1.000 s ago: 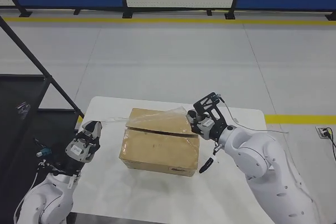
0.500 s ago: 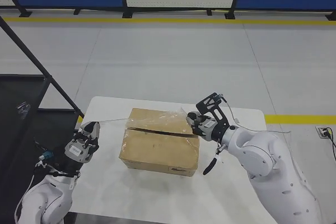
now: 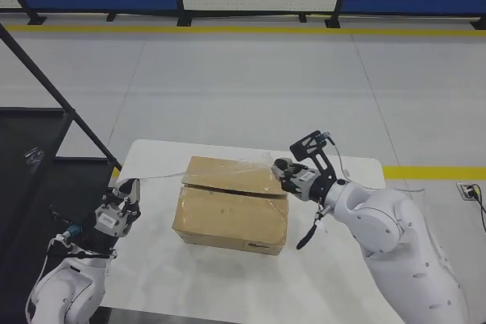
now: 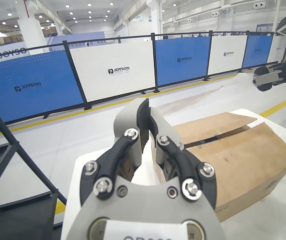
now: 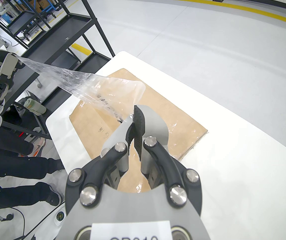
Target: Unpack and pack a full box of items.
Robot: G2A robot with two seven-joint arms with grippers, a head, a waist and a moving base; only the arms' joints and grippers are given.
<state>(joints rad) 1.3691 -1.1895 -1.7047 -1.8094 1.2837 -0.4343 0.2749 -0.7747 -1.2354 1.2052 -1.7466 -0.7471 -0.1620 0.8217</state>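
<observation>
Box (image 3: 231,212): cardboard, centre of the top view on the white table (image 3: 340,275); top seam parted, flaps not yet folded back.
Tape strip (image 5: 65,76): clear, raised above the lid, stretched between my two grippers.
Left gripper (image 3: 127,188): lower left of the top view, off the box's left end; jaws pressed together on one end of the strip.
Right gripper (image 3: 280,168): at the box's upper right corner; jaws pinching the other end.
Change: over the last second I drew the left gripper back toward the table's left edge, and the right gripper slightly rightward.
Meaning: the seal looks peeled off. The flaps come next, and unpacking has not begun.
</observation>
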